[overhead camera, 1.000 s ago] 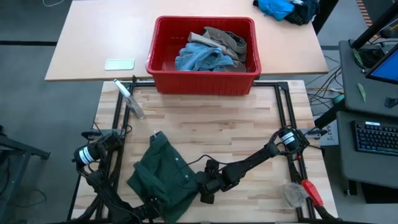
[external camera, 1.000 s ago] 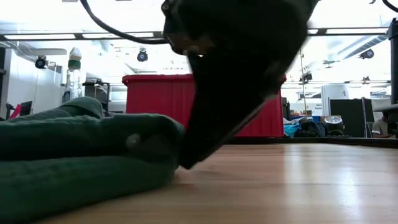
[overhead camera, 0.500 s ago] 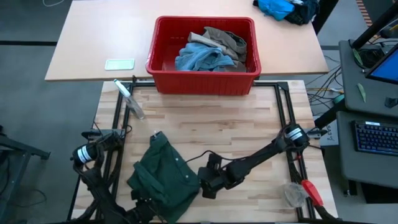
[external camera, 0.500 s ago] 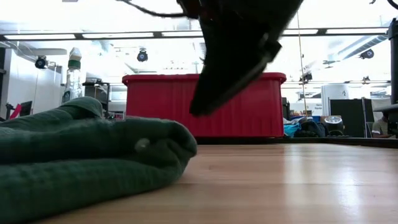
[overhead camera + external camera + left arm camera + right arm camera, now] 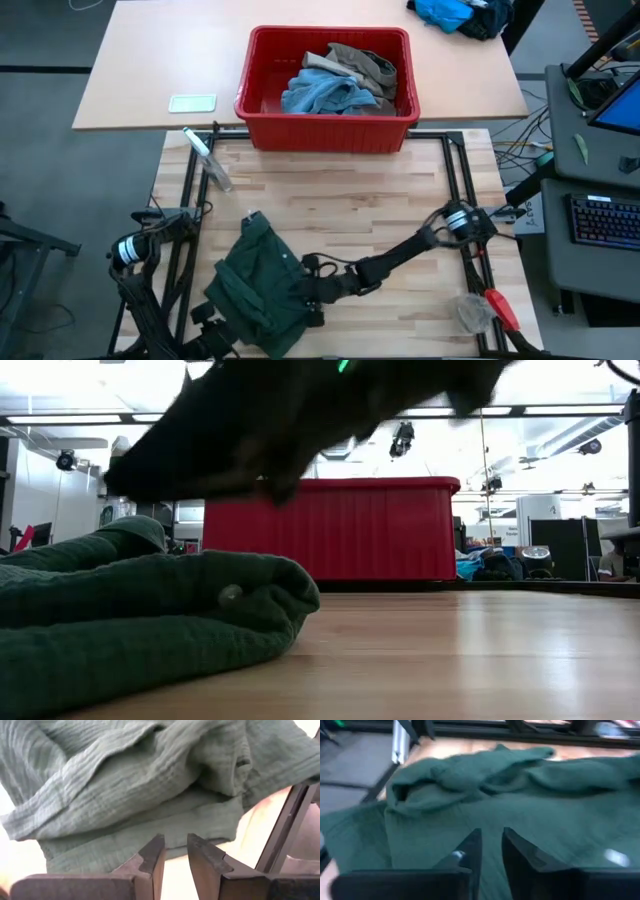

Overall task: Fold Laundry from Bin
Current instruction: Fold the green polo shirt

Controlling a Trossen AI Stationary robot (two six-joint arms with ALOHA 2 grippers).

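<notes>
The crumpled dark green cotton shorts (image 5: 262, 285) lie at seven o'clock on the butcher-block table (image 5: 340, 200), well apart from the bright red plastic bin (image 5: 327, 127) at twelve, which holds the light blue denim (image 5: 325, 95) and a khaki piece (image 5: 365, 65). The right gripper (image 5: 312, 300) sits over the shorts' right edge, jaws narrowed to a slit; whether cloth is pinched is unclear. The left gripper (image 5: 175, 857), at the near hem, is nearly closed and holds nothing. Each should secure a single layer at opposite hems before spreading the shorts flat.

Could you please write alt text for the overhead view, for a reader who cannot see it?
Green shorts lie crumpled on the wooden table, with the right claw at their edge and the left claw at their near corner. Behind stands a red bin holding more laundry.
</notes>
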